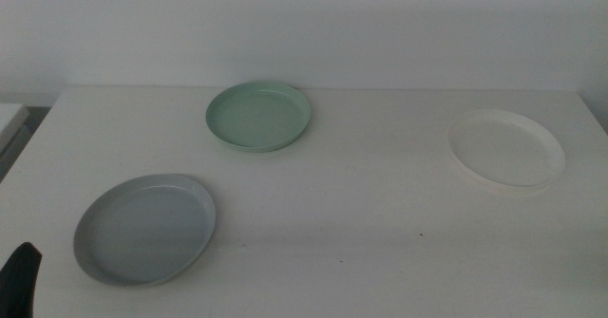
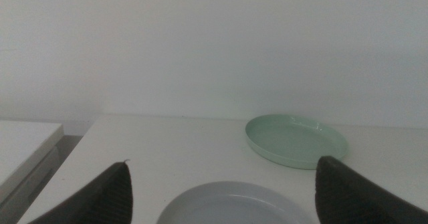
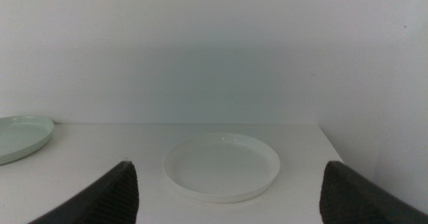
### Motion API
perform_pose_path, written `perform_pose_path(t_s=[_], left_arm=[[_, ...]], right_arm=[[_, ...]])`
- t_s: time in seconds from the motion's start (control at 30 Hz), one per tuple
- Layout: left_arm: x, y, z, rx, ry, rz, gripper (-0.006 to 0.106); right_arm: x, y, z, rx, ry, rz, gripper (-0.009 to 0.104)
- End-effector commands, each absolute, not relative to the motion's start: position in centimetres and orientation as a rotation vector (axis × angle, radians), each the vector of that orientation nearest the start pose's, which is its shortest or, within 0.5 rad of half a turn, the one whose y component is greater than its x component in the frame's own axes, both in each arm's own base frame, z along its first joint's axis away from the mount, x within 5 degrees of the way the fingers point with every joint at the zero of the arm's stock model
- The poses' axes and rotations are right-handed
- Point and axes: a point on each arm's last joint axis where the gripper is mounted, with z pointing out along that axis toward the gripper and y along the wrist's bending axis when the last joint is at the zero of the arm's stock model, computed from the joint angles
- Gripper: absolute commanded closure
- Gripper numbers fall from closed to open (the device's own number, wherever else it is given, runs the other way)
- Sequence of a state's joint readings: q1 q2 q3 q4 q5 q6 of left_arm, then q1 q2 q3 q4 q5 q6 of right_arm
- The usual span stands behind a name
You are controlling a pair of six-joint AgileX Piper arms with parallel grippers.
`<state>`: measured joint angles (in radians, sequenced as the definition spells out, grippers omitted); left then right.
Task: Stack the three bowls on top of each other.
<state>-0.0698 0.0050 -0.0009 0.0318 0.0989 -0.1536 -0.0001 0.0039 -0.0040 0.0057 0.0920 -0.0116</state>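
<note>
Lying apart on the table [image 1: 380, 242], the grey bowl [image 1: 145, 229], green bowl [image 1: 257, 116] and white bowl [image 1: 506, 148] look light, stiff, maybe slippery, so pinch a rim; left gripper [image 2: 224, 197] and right gripper [image 3: 231, 194] wait with jaws wide apart

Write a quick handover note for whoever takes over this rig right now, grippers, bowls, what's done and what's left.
Left gripper: fingers open, waiting above the table's near left, facing the grey bowl.
Right gripper: fingers open, facing the white bowl; out of the middle view.
Mint green bowl sits at the far centre.
All three lie apart on the table.
Done: nothing stacked.
Left: all stacking.
</note>
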Motion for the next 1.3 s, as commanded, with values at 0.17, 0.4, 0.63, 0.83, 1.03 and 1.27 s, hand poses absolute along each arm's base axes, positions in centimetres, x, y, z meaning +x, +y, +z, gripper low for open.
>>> perform_pose_path(t_s=[0.17,0.4,0.63,0.83,1.03,1.27], left_arm=[[5.4,0.1,23.3,-0.111,1.61,-0.076,0.007],[6.8,0.0,33.5,-0.006,2.122,0.004,0.007],[10.9,0.3,38.3,-0.003,2.376,0.027,0.007],[14.9,0.5,38.3,-0.007,2.52,0.032,0.007],[19.1,0.9,36.5,0.013,2.659,0.033,0.007],[23.6,2.9,33.9,0.088,2.725,-0.038,0.007]], right_arm=[[5.6,0.0,20.6,-0.004,1.567,-0.017,0.002],[5.6,0.0,20.6,-0.004,1.567,-0.017,0.002],[5.6,0.0,20.6,-0.004,1.567,-0.017,0.002],[5.6,0.0,20.6,-0.004,1.567,-0.017,0.002],[5.6,0.0,20.6,-0.004,1.567,-0.017,0.002],[5.6,0.0,20.6,-0.004,1.567,-0.017,0.002]])
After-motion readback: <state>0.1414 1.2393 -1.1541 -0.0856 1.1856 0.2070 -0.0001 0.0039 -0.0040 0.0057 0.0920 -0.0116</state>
